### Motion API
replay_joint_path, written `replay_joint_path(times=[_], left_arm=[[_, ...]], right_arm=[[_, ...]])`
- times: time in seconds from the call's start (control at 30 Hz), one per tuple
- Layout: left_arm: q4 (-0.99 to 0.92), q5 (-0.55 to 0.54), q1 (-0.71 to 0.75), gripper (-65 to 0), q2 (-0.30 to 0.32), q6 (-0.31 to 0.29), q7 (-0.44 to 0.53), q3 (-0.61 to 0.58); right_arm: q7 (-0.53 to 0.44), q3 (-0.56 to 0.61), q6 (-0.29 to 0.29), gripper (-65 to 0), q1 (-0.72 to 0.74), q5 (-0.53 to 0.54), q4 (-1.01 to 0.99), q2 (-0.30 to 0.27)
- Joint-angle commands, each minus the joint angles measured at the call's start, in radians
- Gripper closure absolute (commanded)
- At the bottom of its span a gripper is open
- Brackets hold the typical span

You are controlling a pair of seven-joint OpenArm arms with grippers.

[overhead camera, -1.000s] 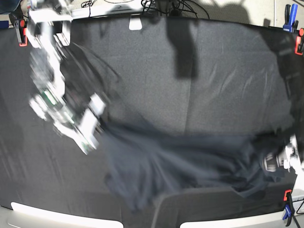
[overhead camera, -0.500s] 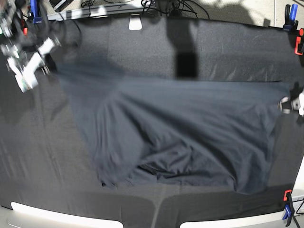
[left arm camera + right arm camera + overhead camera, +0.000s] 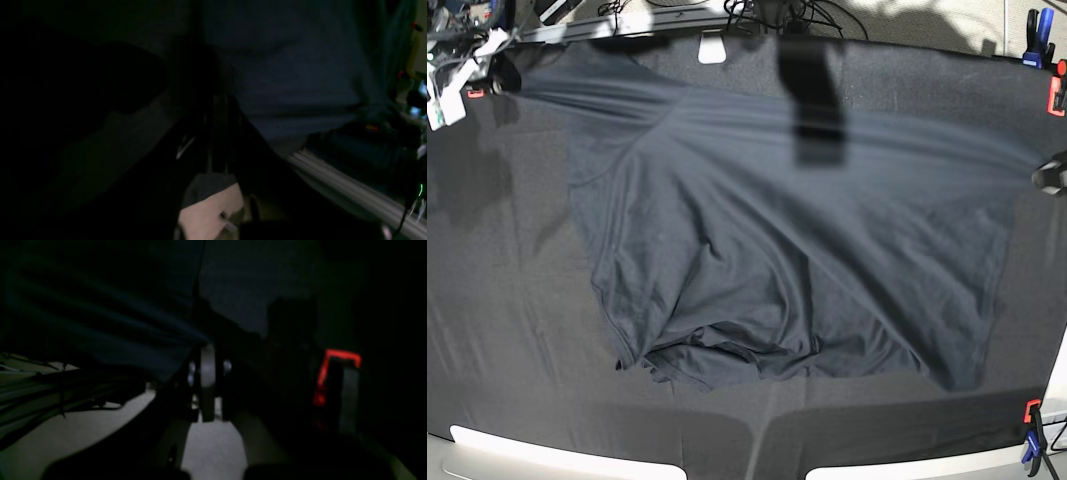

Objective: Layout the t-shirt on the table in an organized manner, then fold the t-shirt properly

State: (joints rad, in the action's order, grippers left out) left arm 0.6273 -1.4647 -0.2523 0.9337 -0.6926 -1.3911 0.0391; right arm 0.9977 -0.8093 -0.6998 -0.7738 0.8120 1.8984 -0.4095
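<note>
A dark grey t-shirt hangs stretched wide above the black tabletop, its lower part bunched and resting near the front edge. The right gripper at far left and the left gripper at far right are each clenched on a top corner. A corner could slip free under tension, crumpling the shirt. No containers are visible.

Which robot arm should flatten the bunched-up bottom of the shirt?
Probably the right pincer: the t-shirt bunches at the near hem, toward its side. The left pincer is shut on the opposite corner.
</note>
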Motion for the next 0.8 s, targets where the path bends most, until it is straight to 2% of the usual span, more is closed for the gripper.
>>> replay_joint_path(times=[0.0, 0.23, 0.37, 0.43, 0.5, 0.57, 0.7, 0.77], left_arm=[[0.010, -0.019, 0.001, 0.0, 0.037, -0.006, -0.005, 0.007], [0.010, -0.019, 0.052, 0.0, 0.037, -0.006, -0.005, 0.007], [0.047, -0.019, 0.027, 0.0, 0.040, -0.006, -0.005, 0.007], [0.085, -0.019, 0.014, -7.9, 0.046, -0.006, -0.005, 0.007], [0.126, -0.019, -0.002, -11.5, 0.056, -0.006, -0.005, 0.007], [0.166, -0.019, -0.018, -11.7, 0.065, -0.006, -0.005, 0.007], [0.213, -0.019, -0.052, -11.7, 0.054, -0.006, 0.012, 0.036], [0.233, -0.019, -0.061, -11.7, 0.023, -0.006, 0.016, 0.082]], right_arm=[[0.008, -0.013, 0.002, 0.0, -0.008, 0.004, 0.013, -0.014], [0.009, -0.013, 0.002, 0.0, -0.007, 0.008, 0.013, -0.015], [0.007, -0.013, 0.002, -18.1, -0.005, 0.087, 0.013, -0.031], [0.003, -0.013, 0.002, -24.1, -0.005, 0.150, 0.013, -0.052], [-0.034, -0.013, 0.002, -24.8, -0.003, 0.200, 0.013, -0.082], [-0.068, -0.013, 0.002, -24.8, 0.029, 0.190, 0.013, -0.101], [-0.079, -0.006, 0.002, -24.8, 0.198, 0.161, 0.013, -0.103], [-0.082, 0.019, 0.002, -24.8, 0.310, 0.160, 0.013, -0.103]])
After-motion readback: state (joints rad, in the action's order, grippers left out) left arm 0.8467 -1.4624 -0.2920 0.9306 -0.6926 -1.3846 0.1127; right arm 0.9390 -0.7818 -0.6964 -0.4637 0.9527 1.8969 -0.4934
